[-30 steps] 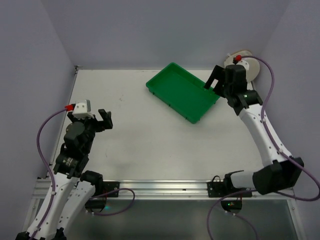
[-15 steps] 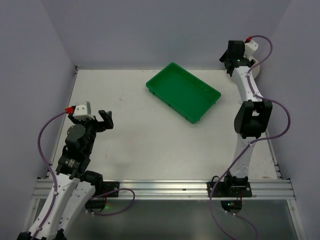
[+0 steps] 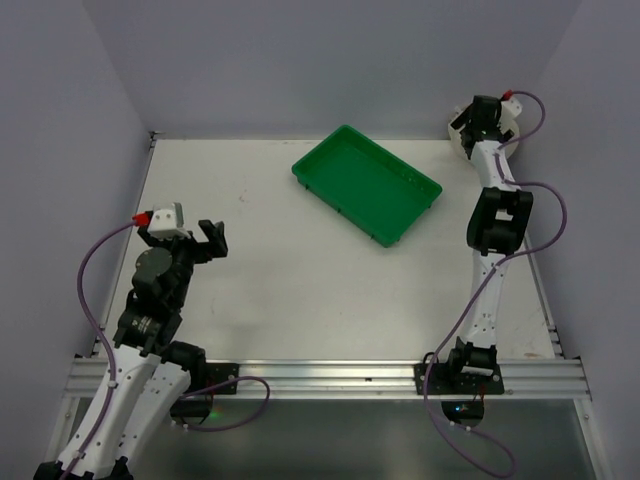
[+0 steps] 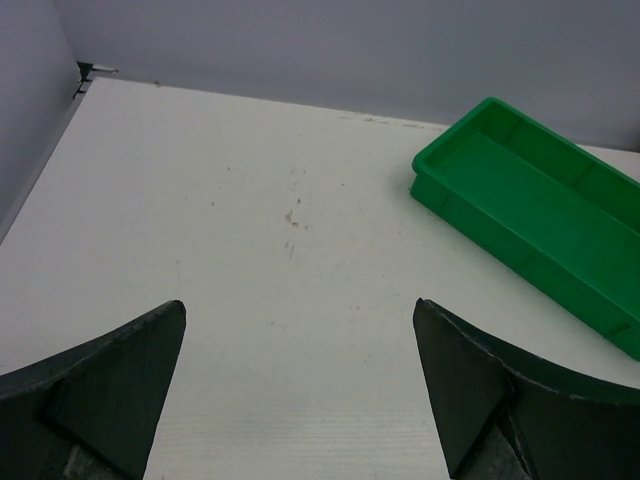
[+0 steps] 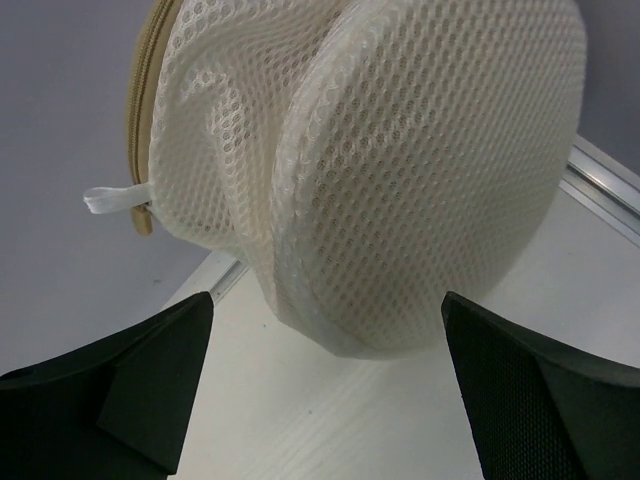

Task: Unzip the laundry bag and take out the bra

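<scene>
While the left gripper [image 3: 185, 243] is staying put at 8 o'clock, jaws spread and holding nothing, the right arm [image 3: 490, 215] is doing all the changing. A second ago it was bent, with the right gripper [image 5: 328, 300] over the right corner of the tray [image 3: 365, 183]. Now it is stretching out nearly straight toward the 1 o'clock corner of the desk [image 3: 300, 270]. The right gripper is hanging wide apart and empty just short of the bag [image 5: 400, 170], its jaws framing the bag from either side without touching it. That is telling me the reach is nearly done while the task proper is not yet begun: nothing is being gripped, and the zipper [image 5: 145, 90] is looking shut.

From above, the bag is sitting in that 1 o'clock corner, mostly hiding behind the end of the right arm. In the right wrist view it is showing as a white, drum-shaped mesh bag standing on its rim, bulging toward the camera, near the wall [image 5: 60, 120]. The tan zipper is running up its 10 o'clock edge, and a small white tab [image 5: 115, 198] is sticking out at 9 o'clock, at the zipper's lower end. The mesh is not letting me make out the bra inside, and no drawing is showing on this side. To my eye the tab is looking like the thing to go for next.
</scene>
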Robot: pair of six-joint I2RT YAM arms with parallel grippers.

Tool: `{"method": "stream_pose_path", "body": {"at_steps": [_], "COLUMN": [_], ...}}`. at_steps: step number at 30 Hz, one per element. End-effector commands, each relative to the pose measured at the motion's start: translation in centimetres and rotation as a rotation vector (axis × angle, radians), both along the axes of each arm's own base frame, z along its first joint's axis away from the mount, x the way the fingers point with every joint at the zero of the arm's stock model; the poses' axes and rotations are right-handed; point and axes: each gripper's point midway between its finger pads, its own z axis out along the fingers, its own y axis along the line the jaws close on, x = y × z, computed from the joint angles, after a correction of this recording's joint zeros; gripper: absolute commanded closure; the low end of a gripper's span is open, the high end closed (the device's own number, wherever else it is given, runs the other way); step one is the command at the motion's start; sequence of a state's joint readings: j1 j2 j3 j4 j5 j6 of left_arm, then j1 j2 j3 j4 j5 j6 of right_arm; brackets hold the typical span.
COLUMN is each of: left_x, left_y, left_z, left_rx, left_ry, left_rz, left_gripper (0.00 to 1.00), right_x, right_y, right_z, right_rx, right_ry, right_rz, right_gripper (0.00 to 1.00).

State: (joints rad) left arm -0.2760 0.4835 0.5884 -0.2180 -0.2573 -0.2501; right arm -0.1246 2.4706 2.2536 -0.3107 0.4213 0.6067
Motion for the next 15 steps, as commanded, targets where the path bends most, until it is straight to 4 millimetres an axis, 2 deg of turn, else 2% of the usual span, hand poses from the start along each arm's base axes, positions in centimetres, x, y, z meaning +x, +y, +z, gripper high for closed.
{"method": "stream_pose_path", "body": {"at_steps": [1,9,15], "left_x": [0.5,0.7,0.7], "left_y": [0.0,0.2,0.3], "left_z": [0.5,0.2,0.0], "left_rx": [0.004,0.008,0.006], "left_ry": [-0.037,-0.025,-0.018], "left_rz": [0.002,0.013,0.019], "left_gripper": [0.0,0.0,0.0], "right_x": [3.1,3.8,3.8], "right_y": [0.9,-0.3,-1.1], "right_z": [4.8,3.0,1.5], "right_rx": [0.032,0.275,0.363], "right_ry": [-0.176,-0.261,-0.259], "right_rz": [0.081,0.082,0.045], "right_gripper": [0.02,0.08,0.29]}}
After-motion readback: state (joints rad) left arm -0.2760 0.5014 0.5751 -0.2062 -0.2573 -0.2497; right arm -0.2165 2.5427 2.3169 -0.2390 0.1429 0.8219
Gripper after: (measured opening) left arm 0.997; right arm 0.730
